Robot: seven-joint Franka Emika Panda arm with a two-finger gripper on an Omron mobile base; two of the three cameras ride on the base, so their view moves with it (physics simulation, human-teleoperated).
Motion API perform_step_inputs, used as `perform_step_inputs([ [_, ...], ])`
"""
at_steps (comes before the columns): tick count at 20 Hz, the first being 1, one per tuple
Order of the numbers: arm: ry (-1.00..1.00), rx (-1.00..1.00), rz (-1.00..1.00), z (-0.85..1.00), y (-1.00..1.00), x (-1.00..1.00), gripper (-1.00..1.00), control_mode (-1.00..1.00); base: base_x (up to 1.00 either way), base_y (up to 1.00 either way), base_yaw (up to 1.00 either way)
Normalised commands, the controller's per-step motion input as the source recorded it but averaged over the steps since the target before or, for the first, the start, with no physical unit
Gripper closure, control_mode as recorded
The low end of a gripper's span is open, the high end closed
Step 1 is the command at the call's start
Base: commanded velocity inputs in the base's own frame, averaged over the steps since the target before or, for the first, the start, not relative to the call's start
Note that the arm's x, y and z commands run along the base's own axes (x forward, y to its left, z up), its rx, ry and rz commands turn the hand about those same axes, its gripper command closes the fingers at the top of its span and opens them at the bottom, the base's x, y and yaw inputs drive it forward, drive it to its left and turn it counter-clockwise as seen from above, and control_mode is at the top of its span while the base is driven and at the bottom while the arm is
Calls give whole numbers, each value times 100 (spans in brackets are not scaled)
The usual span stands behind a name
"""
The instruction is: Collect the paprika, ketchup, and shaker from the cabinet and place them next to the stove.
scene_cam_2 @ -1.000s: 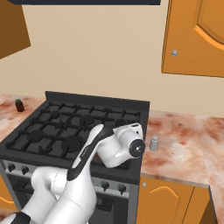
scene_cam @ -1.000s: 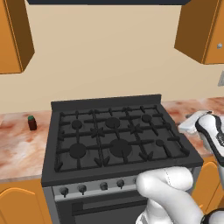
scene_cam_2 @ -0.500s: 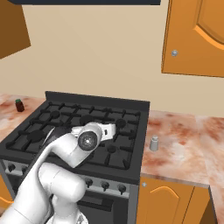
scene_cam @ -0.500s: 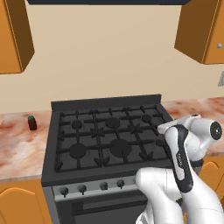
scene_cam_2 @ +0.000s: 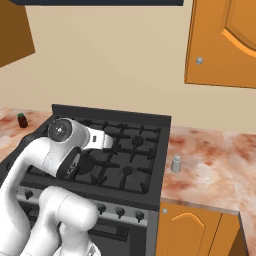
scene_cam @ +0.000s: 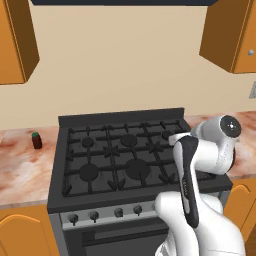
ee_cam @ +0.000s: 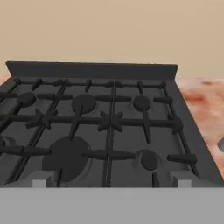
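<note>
The black stove fills the middle, its grates bare. In the hand view my gripper hovers well above the stove's front part, open, its fingertips far apart with nothing between them. The silvery shaker stands on the counter just right of the stove. The green-lidded paprika stands on the counter left of the stove, also seen as the paprika in the right base view. The ketchup is out of view. An orange cabinet door with a silver knob hangs at the upper right.
Marbled pink counter runs on both sides of the stove. More orange wall cabinets hang at the upper left and upper right. My white arm bends over the stove's front right corner.
The arm has swung left, from beside the shaker on the right counter to over the stove's front. The jaws have stayed open and empty. The shaker and paprika have not moved.
</note>
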Motion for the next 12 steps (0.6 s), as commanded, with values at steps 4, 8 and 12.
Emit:
perform_step_inputs([
  [4,3,0,-10,-14,5,-70,-100,-100,0,0,0],
  [8,0,0,-9,-26,0,-80,-100,-100,0,0,0],
  [12,0,0,-8,-23,0,-67,-100,-100,0,0,0],
])
